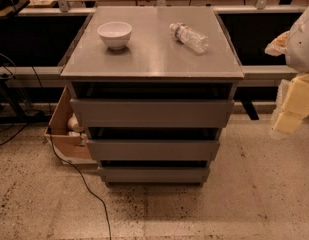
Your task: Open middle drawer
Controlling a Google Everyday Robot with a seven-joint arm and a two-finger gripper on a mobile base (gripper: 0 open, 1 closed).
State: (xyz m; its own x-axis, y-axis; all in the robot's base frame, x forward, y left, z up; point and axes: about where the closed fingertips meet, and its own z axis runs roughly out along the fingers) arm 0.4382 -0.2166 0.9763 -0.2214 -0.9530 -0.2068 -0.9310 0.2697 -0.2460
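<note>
A grey cabinet [153, 66] with three handleless drawers stands in the centre of the camera view. The middle drawer [153, 150] is a wide, shallow grey front between the taller top drawer [151, 113] and the narrow bottom drawer [154, 174]. Its front sits roughly in line with the other two. At the right edge, my white arm [301, 44] reaches in, and the pale yellowish gripper [293, 106] hangs higher than the cabinet top. It is well to the right of the cabinet and touches nothing.
On the cabinet top sit a white bowl [114, 34] and a plastic bottle [189, 37] lying on its side. A cardboard box [61, 131] leans at the cabinet's left. A black cable [86, 186] trails over the speckled floor.
</note>
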